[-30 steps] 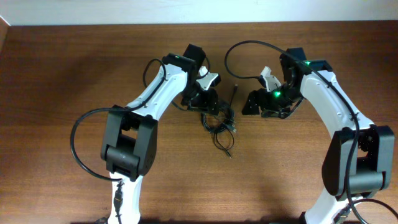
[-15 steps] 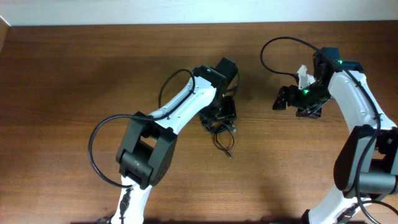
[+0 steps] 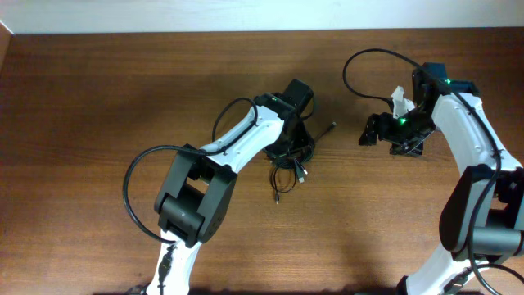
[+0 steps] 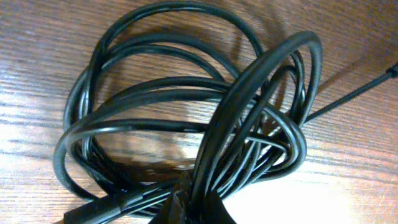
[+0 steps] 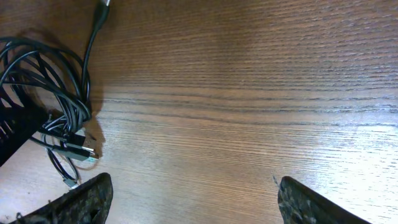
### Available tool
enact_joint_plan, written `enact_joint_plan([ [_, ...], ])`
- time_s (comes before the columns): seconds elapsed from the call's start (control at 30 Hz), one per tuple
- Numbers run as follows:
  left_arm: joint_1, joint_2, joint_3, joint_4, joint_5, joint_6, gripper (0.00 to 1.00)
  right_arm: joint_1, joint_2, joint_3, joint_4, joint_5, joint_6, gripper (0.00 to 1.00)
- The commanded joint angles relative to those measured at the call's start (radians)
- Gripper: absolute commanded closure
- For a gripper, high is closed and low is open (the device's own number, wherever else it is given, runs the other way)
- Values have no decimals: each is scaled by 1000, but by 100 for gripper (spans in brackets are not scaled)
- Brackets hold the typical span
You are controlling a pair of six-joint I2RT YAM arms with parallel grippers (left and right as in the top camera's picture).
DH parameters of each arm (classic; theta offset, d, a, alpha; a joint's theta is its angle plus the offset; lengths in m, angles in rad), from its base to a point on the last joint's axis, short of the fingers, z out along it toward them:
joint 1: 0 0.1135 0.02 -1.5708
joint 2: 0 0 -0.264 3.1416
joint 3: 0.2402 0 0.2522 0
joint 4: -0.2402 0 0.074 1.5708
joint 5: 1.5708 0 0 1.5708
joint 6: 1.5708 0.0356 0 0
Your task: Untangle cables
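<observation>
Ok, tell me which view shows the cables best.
Left wrist: the cables fill the frame, loops and crossings distinct. Overhead shows only a small dark tangle; right wrist catches part of it at its left edge.

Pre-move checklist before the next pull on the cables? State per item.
1. Grip: left gripper is shut on the cables, strands pinched at its tips. ok
2. Second hand ready: right gripper is open and holds nothing. ok
3. Clearance: right gripper is over bare table, with the bundle off to one side. ok
4. Free end to grab: one straight end sticks out of the bundle toward the right arm. ok
5. Untangled: loops cross and overlap in one coil. not ok
6. Number of strands in the pinch: cannot tell
</observation>
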Motion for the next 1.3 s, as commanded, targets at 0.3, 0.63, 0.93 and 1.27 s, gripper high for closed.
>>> enact_joint_plan([
  [0.3,211,11,27,6,741,359,100,147,-23,-349,377,-337,126,23],
  [0.63,388,11,26,-86,740,545,100,435,-12,-426,830,66,547,39],
  [0.93,396,11,26,-292,68,631,100,567,28,-426,867,363,546,58],
  [1.27,370,11,-112,-295,35,627,99,403,16,-203,448,-16,196,51],
])
